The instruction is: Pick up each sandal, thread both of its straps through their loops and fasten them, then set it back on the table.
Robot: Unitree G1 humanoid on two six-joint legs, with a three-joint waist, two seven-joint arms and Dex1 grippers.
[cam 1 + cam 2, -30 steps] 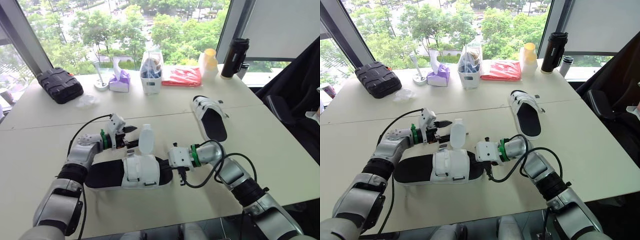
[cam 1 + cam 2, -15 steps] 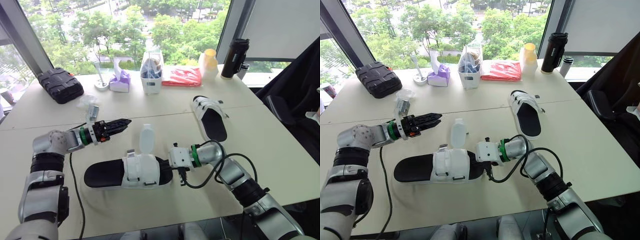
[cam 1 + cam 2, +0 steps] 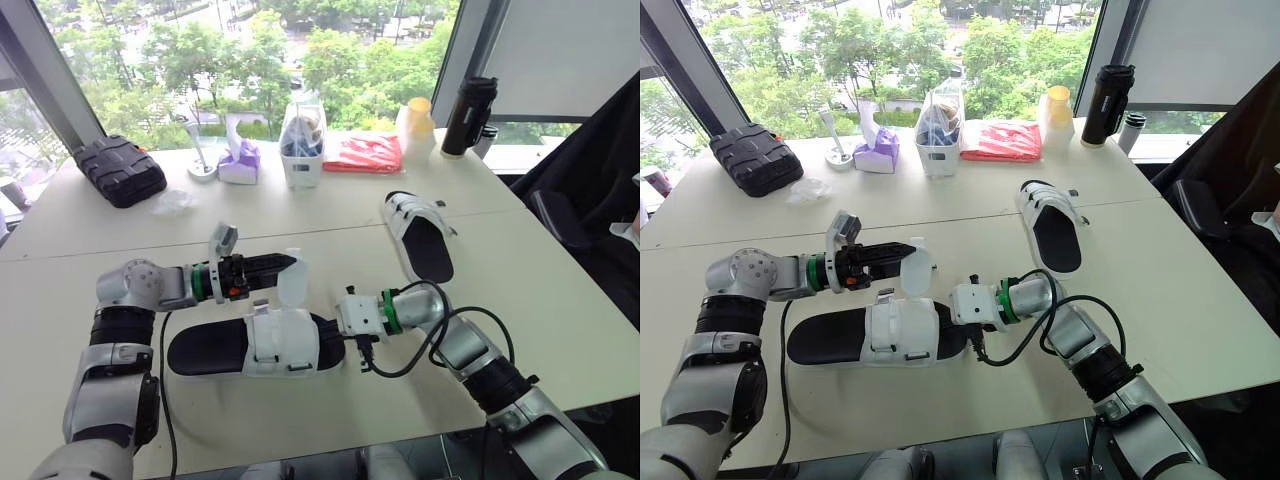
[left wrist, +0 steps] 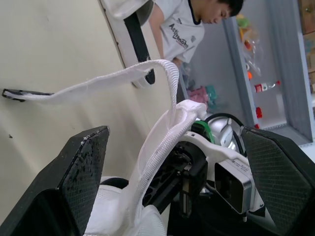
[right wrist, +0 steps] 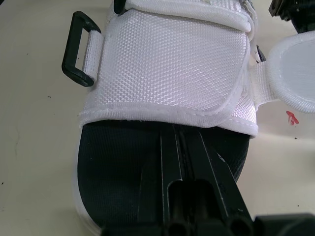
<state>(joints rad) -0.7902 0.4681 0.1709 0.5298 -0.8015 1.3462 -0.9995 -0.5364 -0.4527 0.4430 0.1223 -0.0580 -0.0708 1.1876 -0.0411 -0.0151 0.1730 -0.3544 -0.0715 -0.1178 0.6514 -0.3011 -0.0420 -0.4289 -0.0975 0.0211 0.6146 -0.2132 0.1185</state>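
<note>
The black sandal with white cloth straps (image 3: pixel 250 345) lay flat on the pale tabletop (image 3: pixel 560 300). One loose white strap (image 3: pixel 291 280) stood up from it. The left tool (image 3: pixel 283 264) was wide open, with that strap between its two fingers but not pinched. The right tool (image 5: pixel 181 132) was closed, its fingers lying together on the sandal's black inside at one end. The other black and white sandal (image 3: pixel 420 238) lay well apart, farther back.
</note>
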